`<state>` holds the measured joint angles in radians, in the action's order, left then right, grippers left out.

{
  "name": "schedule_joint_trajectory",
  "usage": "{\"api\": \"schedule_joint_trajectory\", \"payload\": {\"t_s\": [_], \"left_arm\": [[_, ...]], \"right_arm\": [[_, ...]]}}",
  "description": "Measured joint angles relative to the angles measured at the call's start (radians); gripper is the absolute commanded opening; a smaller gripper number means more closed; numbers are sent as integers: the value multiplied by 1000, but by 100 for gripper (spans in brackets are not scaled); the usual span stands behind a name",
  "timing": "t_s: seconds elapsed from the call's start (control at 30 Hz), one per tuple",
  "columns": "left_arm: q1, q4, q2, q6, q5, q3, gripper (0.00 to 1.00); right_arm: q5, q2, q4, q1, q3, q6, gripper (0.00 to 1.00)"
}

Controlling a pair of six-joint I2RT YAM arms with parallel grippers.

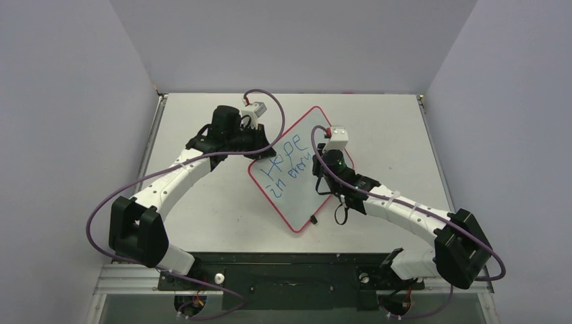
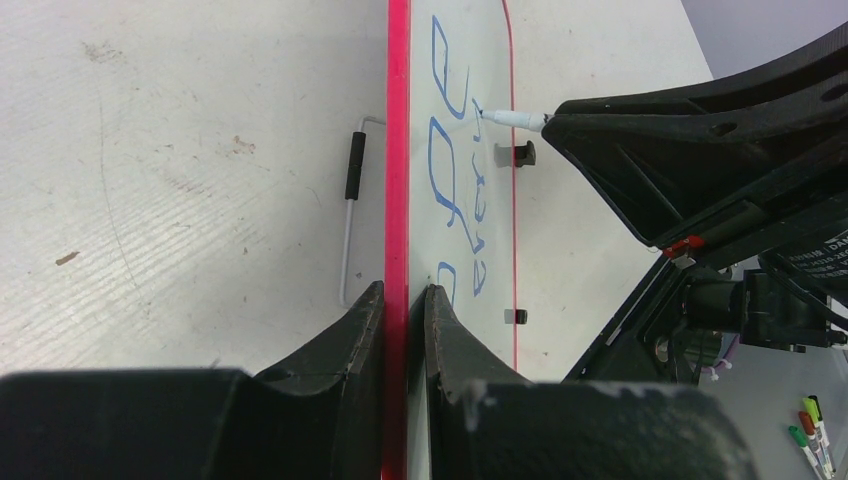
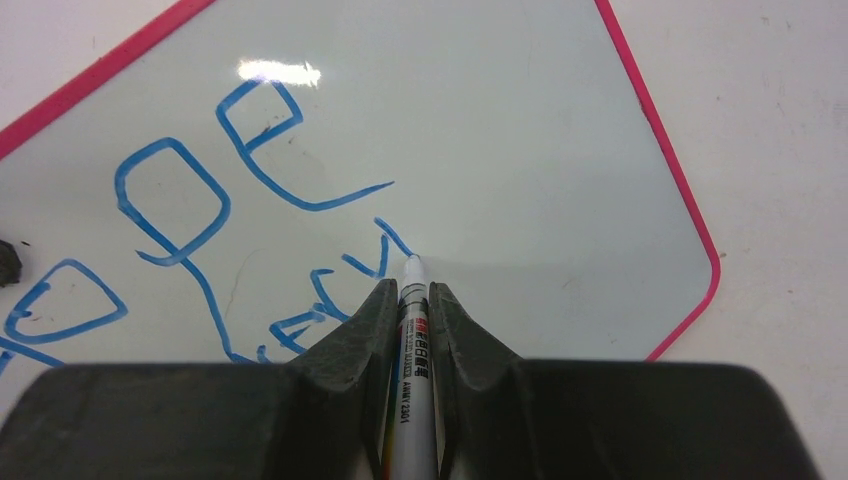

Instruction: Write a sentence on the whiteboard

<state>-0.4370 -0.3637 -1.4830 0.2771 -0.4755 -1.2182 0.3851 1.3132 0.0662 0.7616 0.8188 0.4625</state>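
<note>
The whiteboard [image 1: 297, 196], glossy white with a red-pink rim, lies tilted on the table's middle. Blue lettering [image 1: 287, 162] on it reads roughly "Hope in every" in two lines. My left gripper [image 2: 405, 292] is shut on the board's rim [image 2: 398, 150] at its far-left edge. My right gripper [image 3: 411, 290] is shut on a white marker [image 3: 412, 350]. The marker's tip [image 3: 412, 262] touches the board at the end of the "y" stroke [image 3: 392, 235]. The marker's tip also shows in the left wrist view [image 2: 500, 116]. Two small black clips [image 2: 521, 153] sit on the board's opposite edge.
A bent metal rod with a black grip [image 2: 353, 190] lies on the table beside the board's rim. The grey table [image 1: 384, 128] is walled at the back and both sides. Spare markers [image 2: 812, 440] lie off the table's edge.
</note>
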Motion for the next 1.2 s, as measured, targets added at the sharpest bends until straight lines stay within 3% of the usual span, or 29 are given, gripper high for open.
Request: {"api": "schedule_joint_trajectory", "payload": {"t_s": [0.6, 1.2], "left_arm": [[-1, -1, 0, 0, 0, 0, 0], [-8, 1, 8, -2, -1, 0, 0]], "right_arm": [[3, -59, -3, 23, -90, 26, 0], [-47, -155, -59, 46, -70, 17, 0]]}}
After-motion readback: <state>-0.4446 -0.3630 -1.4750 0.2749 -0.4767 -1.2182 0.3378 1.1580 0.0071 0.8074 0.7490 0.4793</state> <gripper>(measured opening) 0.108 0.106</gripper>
